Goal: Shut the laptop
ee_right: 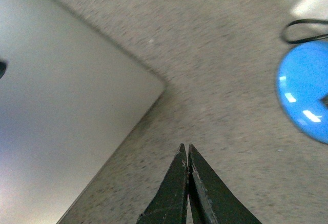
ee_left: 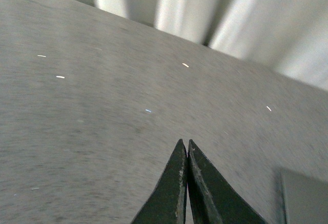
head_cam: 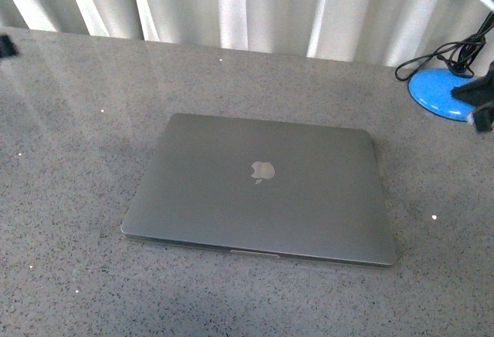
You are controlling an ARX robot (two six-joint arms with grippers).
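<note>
Lying flat near the middle of the grey table (head_cam: 77,121), the laptop (head_cam: 258,190) has its lid fully down with the apple logo (head_cam: 263,171) facing up, so the closing looks done and nothing seems left. The left gripper (ee_left: 186,147) is pinched together and empty over bare table. The right gripper (ee_right: 185,152), likewise closed on nothing, hangs just off a laptop corner, near a blue round base (ee_right: 305,90).

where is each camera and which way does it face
Front: on the robot's body, looking down at the closed laptop on the table; no arm clear.
Left wrist: on left arm, facing across the table to the curtain; left gripper shut.
Right wrist: on right arm, over the laptop's corner and blue base; right gripper shut.
Front and right wrist share laptop and blue base.
</note>
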